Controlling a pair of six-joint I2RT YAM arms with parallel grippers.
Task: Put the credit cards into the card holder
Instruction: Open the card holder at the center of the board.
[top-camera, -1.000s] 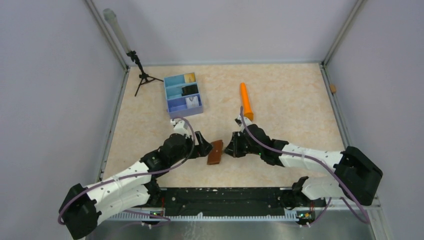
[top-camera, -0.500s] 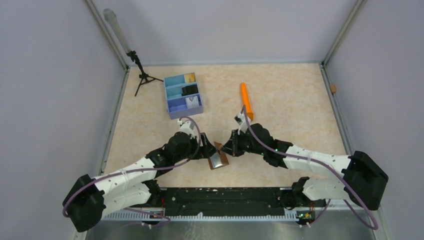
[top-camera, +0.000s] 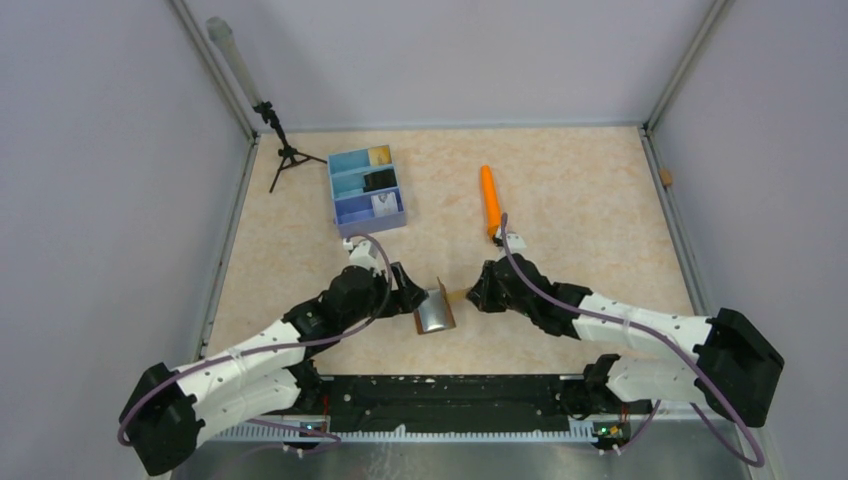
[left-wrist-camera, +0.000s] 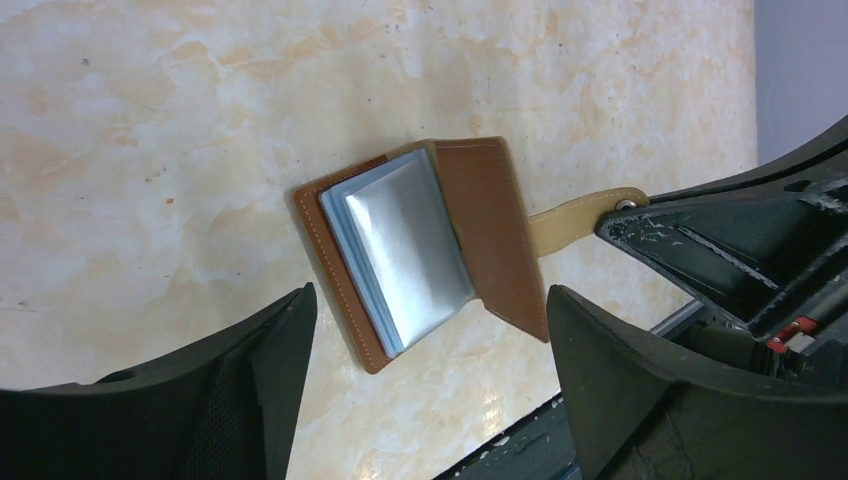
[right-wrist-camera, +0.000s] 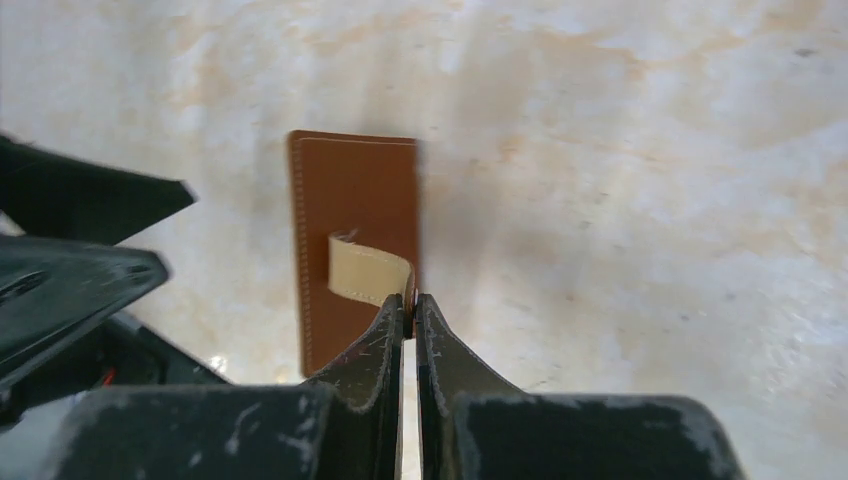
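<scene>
The card holder (top-camera: 434, 311), a brown leather wallet, lies between both arms near the table's front. Its flap (left-wrist-camera: 487, 232) stands raised, showing a silvery grey-blue stack (left-wrist-camera: 402, 250) inside; I cannot tell whether these are cards or sleeves. My right gripper (right-wrist-camera: 410, 300) (top-camera: 471, 294) is shut on the pale snap tab (right-wrist-camera: 364, 270), holding the flap (right-wrist-camera: 352, 195) up. My left gripper (left-wrist-camera: 430, 300) (top-camera: 411, 293) is open, one finger on each side of the holder, not touching it. Three credit cards lie in the blue tray: tan-gold (top-camera: 380, 154), black (top-camera: 379, 179), white (top-camera: 382, 203).
The blue three-compartment tray (top-camera: 372, 226) stands behind the left arm. An orange pen-like object (top-camera: 489, 198) lies behind the right arm. A small black tripod (top-camera: 285, 152) stands at the back left corner. The black rail (top-camera: 450, 390) runs along the front edge.
The right gripper has pulled the tab to the right, lifting the flap from closed to upright. The silvery stack inside is now exposed. The left gripper stays beside the holder.
</scene>
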